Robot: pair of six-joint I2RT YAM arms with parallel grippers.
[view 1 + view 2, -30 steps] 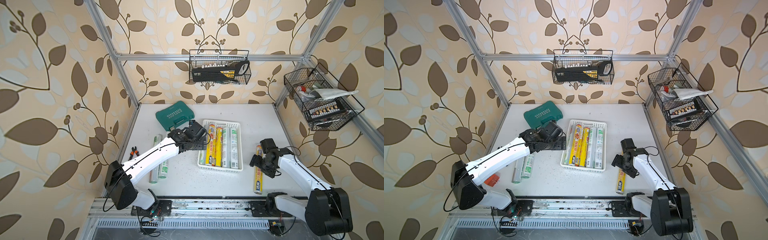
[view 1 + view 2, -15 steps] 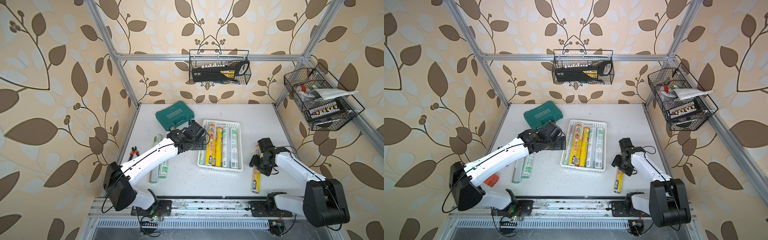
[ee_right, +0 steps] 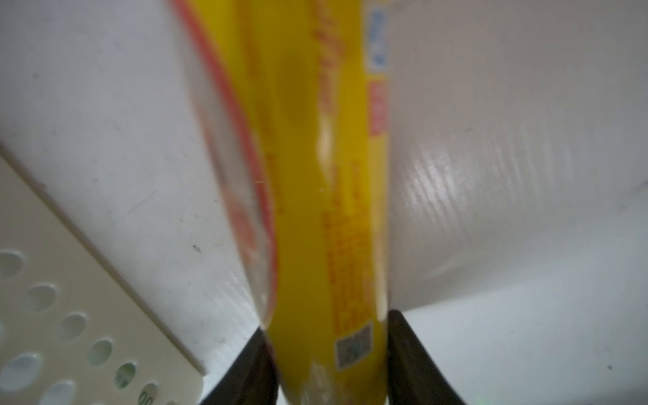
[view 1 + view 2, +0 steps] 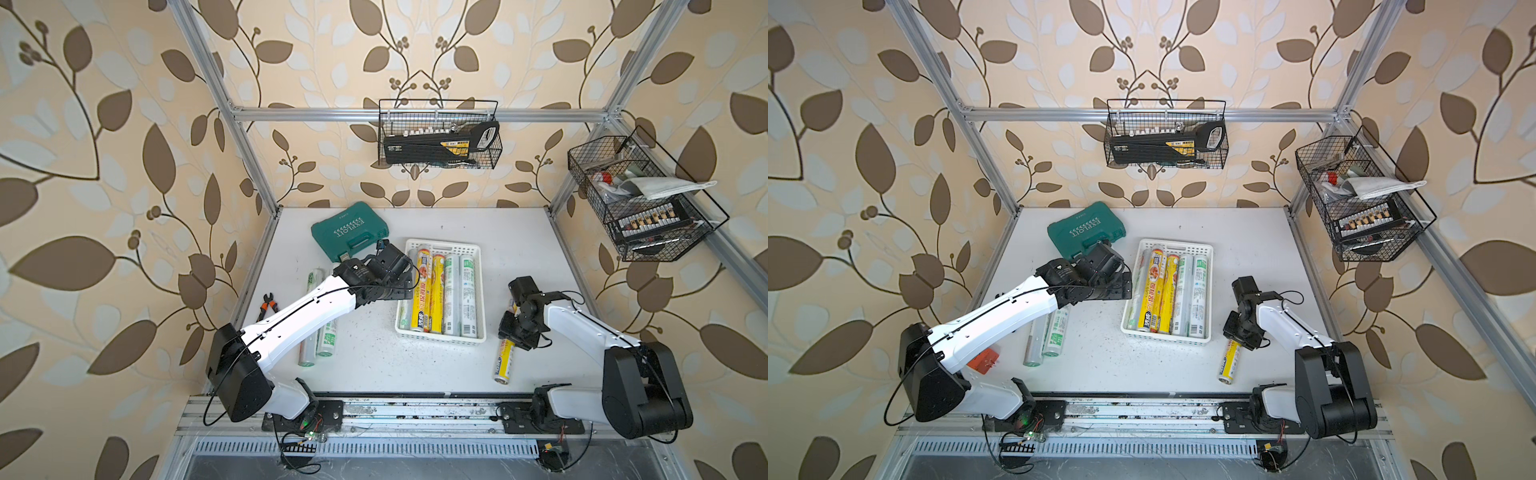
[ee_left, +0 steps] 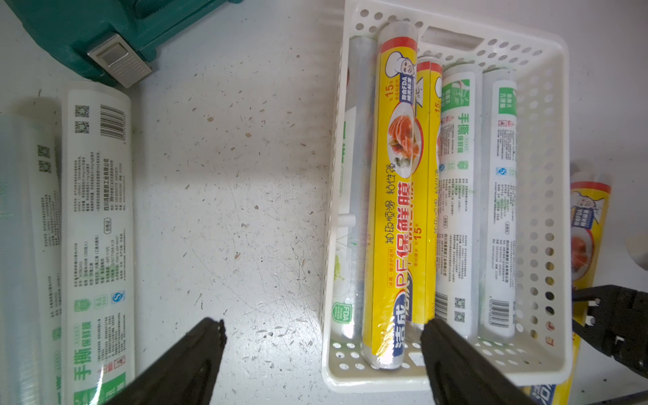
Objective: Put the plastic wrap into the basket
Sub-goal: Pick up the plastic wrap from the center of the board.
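Front right of table (image 4: 536,249): yellow roll (image 4: 503,361) lies flat, just beside the basket (image 4: 440,337)
Right gripper (image 4: 514,330): fingers pressed against both sides of the yellow roll; roll on the table
Left of basket: two silvery rolls (image 4: 326,338) side by side, partly under the left arm (image 4: 299,316)
Basket: six rolls (image 4: 434,291) inside, lengthwise; three yellow, three silvery
Left gripper (image 5: 324,324): fingers wide apart, holding nothing; above the basket's left wall
Far left: green case (image 4: 349,230)

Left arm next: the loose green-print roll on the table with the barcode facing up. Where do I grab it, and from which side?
Grip the green-print roll around its middle, down from above, left gripper open across its width. It lies flat on the table, a slim round tube, so a centred hold should keep it level. Another roll lies close beside it, leaving that finger little room.
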